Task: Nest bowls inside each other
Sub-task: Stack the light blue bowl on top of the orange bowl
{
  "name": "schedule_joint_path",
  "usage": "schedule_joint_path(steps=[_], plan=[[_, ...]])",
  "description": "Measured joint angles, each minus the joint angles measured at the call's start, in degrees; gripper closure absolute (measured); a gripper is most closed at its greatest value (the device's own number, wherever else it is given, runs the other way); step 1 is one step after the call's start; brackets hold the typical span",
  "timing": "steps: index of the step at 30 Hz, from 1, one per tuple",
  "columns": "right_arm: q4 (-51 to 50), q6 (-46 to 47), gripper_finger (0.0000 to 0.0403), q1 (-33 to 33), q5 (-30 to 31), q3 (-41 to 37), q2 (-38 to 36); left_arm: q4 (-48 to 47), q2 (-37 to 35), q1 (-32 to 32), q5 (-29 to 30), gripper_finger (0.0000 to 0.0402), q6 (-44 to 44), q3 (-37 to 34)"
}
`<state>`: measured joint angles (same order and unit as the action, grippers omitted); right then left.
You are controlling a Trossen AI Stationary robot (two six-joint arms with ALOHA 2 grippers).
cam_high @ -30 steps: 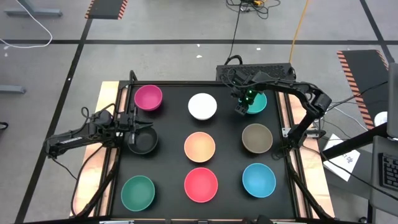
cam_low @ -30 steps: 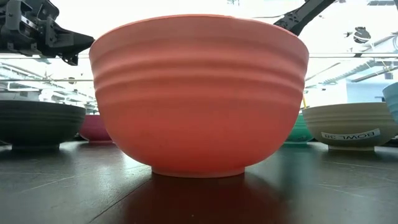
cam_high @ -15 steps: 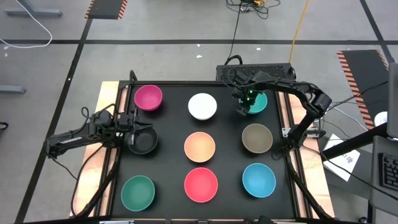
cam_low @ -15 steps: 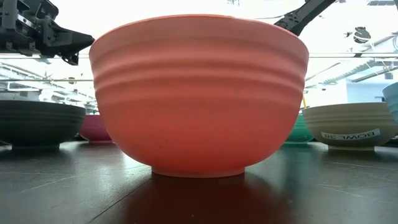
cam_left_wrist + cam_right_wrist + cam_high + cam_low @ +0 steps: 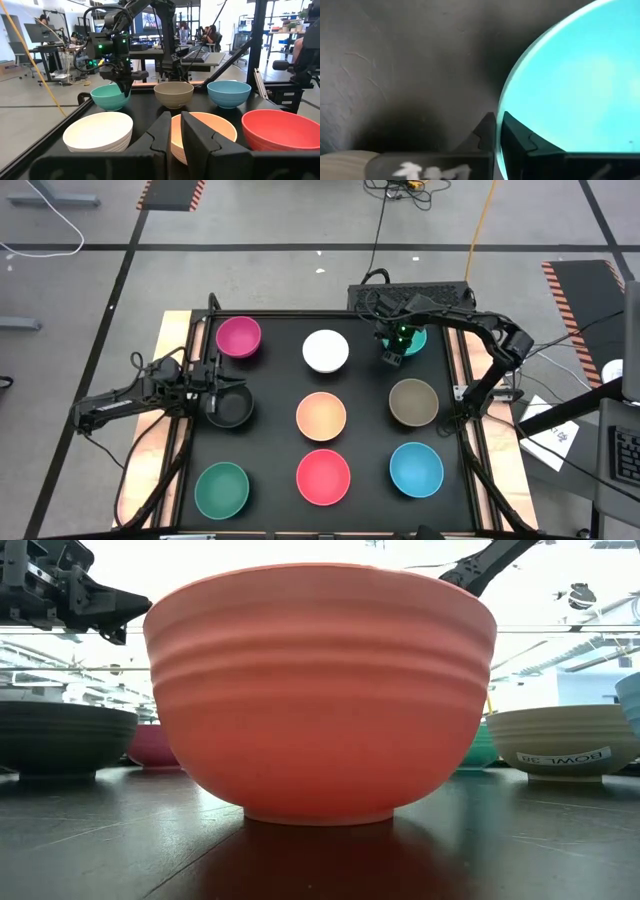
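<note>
Bowls lay in a three-by-three grid on the black table (image 5: 275,430), none yet nested. Along the near row sat the green bowl (image 5: 221,489), the red bowl (image 5: 323,476) and the blue bowl (image 5: 416,468), each upright and well apart from its neighbours. In the middle row the orange bowl (image 5: 321,416), hidden behind the red bowl in the low view, stood between the black bowl (image 5: 229,407) and the taupe-brown bowl (image 5: 413,401), which carried a white label on its side. The left gripper (image 5: 222,387) reached in level from the table's left edge and hung over the black bowl's rim; its two dark fingers stood slightly apart with nothing between them. Farthest back were the magenta bowl (image 5: 239,336), the white bowl (image 5: 326,350) and the teal bowl (image 5: 413,340). The right gripper (image 5: 393,357) pointed straight down from an arm bent in over the far right corner, a green light glowing on its wrist. Its fingers were clamped on the teal bowl's rim on the side facing the taupe-brown bowl, one finger inside the rim and one outside, as the right wrist view showed.
</note>
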<state>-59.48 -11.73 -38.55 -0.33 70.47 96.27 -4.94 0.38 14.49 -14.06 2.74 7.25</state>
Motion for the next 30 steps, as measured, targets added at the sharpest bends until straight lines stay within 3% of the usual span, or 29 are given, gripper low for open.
schedule_joint_path(steps=[4,8,21,30], plan=[[-3.0,0.3,0.0401,1.6,5.4,2.9,0.2,0.0,0.0,0.0,0.0,0.0355,0.0,0.0],[-3.9,0.2,0.0401,3.4,6.2,7.5,0.1,0.0,0.0,0.0,0.0,0.0355,-0.2,0.0],[-13.8,3.8,0.0402,11.8,6.0,20.5,0.1,-0.1,0.0,0.0,-1.1,0.0355,-0.2,0.0],[-14.6,5.9,0.0402,19.3,1.6,26.2,0.1,0.0,0.0,0.0,-1.0,0.0355,0.0,0.0]])
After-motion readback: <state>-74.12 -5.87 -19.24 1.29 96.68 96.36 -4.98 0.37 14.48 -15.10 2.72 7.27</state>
